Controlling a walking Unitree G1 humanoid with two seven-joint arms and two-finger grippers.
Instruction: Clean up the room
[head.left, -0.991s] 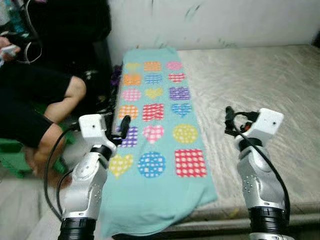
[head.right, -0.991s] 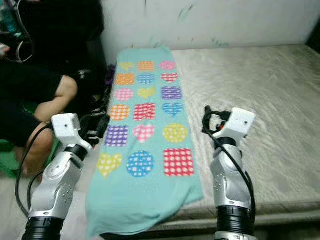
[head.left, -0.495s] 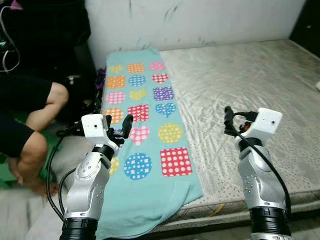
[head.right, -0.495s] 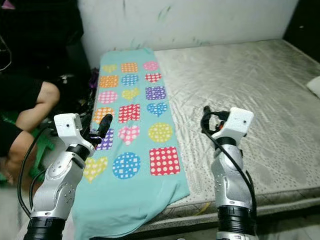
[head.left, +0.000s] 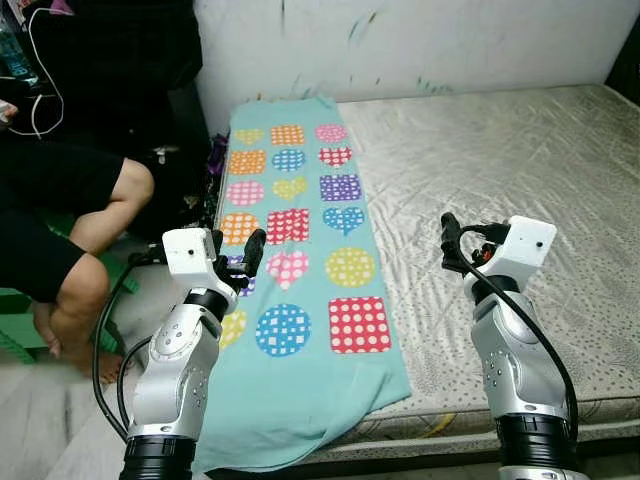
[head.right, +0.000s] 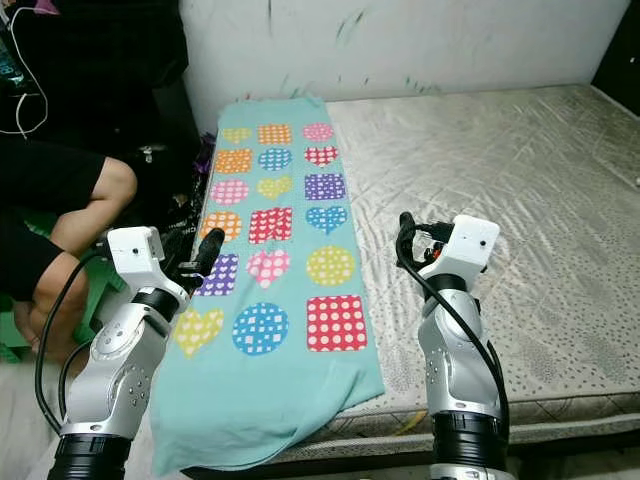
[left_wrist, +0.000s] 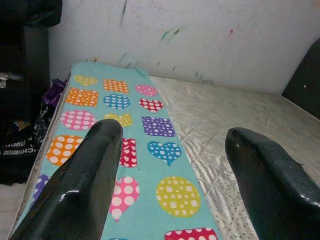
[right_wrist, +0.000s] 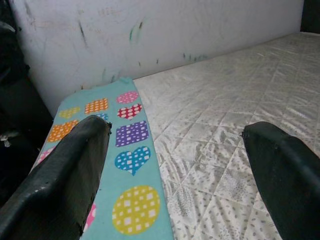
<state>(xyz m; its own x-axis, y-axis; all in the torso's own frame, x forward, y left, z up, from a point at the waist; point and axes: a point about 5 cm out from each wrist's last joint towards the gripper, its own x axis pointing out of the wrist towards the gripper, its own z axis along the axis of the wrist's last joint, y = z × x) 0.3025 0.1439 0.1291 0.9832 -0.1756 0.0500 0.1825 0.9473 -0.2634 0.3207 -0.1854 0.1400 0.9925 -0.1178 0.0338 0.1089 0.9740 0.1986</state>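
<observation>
A teal blanket (head.left: 300, 250) printed with coloured hearts, circles and squares lies flat along the left side of a bare grey mattress (head.left: 520, 160); its near end hangs over the bed's front edge. My left gripper (head.left: 235, 255) is raised over the blanket's left edge, open and holding nothing; the left wrist view looks between its fingers (left_wrist: 85, 170) along the blanket (left_wrist: 150, 130). My right gripper (head.left: 462, 245) hovers over the bare mattress just right of the blanket, open and empty too; its fingers (right_wrist: 65, 170) frame the blanket (right_wrist: 130, 165) and mattress.
A person sits at the left, bare knees (head.left: 95, 240) close to my left arm, on a green stool (head.left: 15, 330). Dark clutter (head.left: 190, 180) fills the gap between person and bed. A marked white wall (head.left: 420, 45) runs behind the mattress.
The head camera has swung, so the whole scene has shifted. Both arms hold the same raised pose with fingers open; the blanket lies as before.
</observation>
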